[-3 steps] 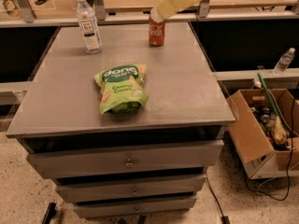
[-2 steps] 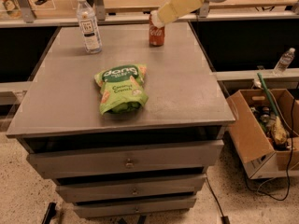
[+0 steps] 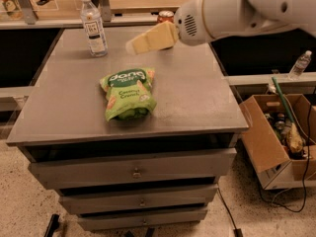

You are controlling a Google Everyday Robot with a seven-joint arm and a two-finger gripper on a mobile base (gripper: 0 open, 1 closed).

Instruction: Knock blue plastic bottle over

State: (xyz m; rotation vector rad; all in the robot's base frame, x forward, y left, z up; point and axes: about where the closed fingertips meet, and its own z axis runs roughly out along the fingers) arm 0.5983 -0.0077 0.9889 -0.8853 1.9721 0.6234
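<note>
At the far left corner of the grey cabinet top (image 3: 197, 107), the blue plastic bottle (image 3: 94, 26) stands upright, white cap on. To its right, apart from it, the gripper (image 3: 134, 46) hangs above the surface on the white arm (image 3: 247, 9), pointing left toward the bottle; whether it is open or closed cannot be told. Behind it, 1 red can (image 3: 165, 16) peeks out. A green snack bag (image 3: 128, 94) lies mid-table.

Green snack bag (image 3: 129, 94) on grey cabinet (image 3: 197, 100)
</note>
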